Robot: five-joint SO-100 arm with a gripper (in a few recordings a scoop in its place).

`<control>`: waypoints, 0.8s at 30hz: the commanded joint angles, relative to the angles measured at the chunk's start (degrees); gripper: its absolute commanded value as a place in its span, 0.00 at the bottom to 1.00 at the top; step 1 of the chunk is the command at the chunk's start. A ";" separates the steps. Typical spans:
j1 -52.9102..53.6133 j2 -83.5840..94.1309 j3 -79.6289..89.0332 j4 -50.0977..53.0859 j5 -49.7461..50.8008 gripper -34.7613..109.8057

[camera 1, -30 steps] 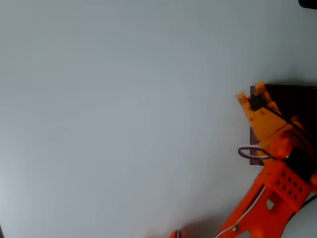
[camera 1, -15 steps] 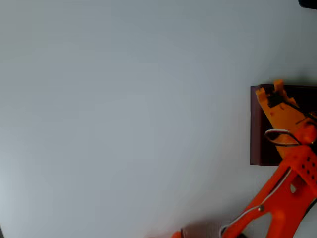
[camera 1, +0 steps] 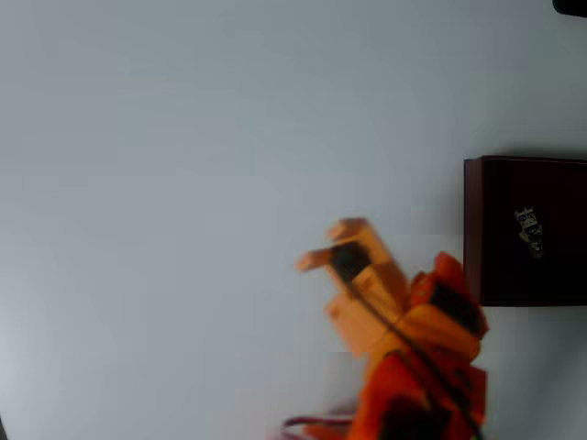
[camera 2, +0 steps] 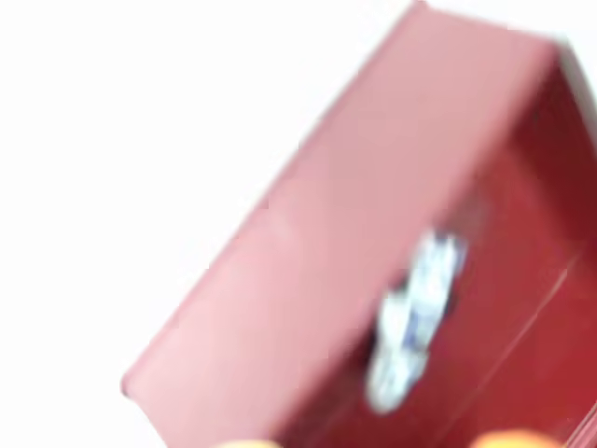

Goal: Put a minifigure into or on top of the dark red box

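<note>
While my orange pincer (camera 1: 323, 246) hangs over bare worktop (camera 1: 183, 183) to the left of the dark red box (camera 1: 477, 229) in the overhead view, the minifigure (camera 1: 529, 230) lies inside that box, a small pale shape on its dark floor. My pincer's two fingers stand spread with nothing between them, so it is released and empty; only the fingertips peek in at the bottom edge of the wrist view. That same blurred view looks down across the box's near wall (camera 2: 354, 215) onto the figure (camera 2: 415, 317), white with blue marks, stretched out flat on the box's floor just beyond the wall. I judge the delivery made: the figure sits where the task wants it, and my pincer is placed apart from the box so as not to knock it. The worktop is a plain, pale grey-white sheet, evenly lit and uncluttered; a dark shape (camera 1: 570, 5) clips the overhead view's top right corner.
</note>
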 commanded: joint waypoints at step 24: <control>-60.82 50.54 40.25 8.88 -10.72 0.24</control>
